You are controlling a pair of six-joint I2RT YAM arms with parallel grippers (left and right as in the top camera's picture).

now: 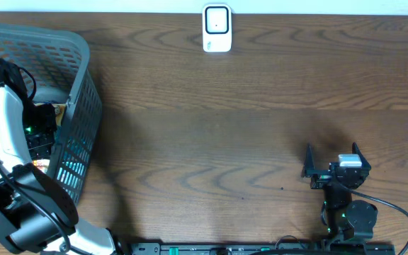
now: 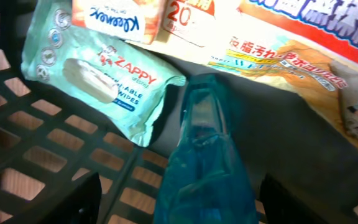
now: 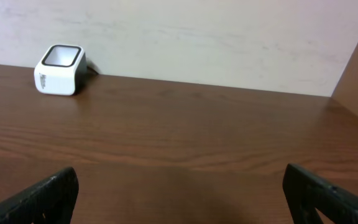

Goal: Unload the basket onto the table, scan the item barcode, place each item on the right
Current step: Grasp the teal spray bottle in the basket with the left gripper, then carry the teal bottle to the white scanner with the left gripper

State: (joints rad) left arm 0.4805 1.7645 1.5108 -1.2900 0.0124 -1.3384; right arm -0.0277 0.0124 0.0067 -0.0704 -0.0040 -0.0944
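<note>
Closest to the robot's base, the right claw [image 1: 333, 159] hovers well above the bare brown worktop [image 1: 218, 142] with its jaws spread wide, holding nothing; its wrist view shows only wood grain between the two dark fingers. Over on the left, the left arm reaches down into the grey slatted basket [image 1: 80, 106] that stands on the worktop's left end. Inside it, the left claw [image 2: 178, 190] is closing, its two black fingers standing well apart on either side of a teal translucent pack [image 2: 204, 155], which lies on the basket's lattice floor pointing away from the camera. There is a clear gap on the pack's left side; whether the other finger touches it I cannot tell. Just beyond the pack's tip lies a pale green Zappy wipes pack [image 2: 98, 81], then a Kleenex pack [image 2: 117, 18] and a large white and orange bag [image 2: 303, 56] printed with Chinese characters. Farthest off, against the back wall, the white barcode scanner [image 1: 217, 28] stands alone, well apart from basket and arms.
</note>
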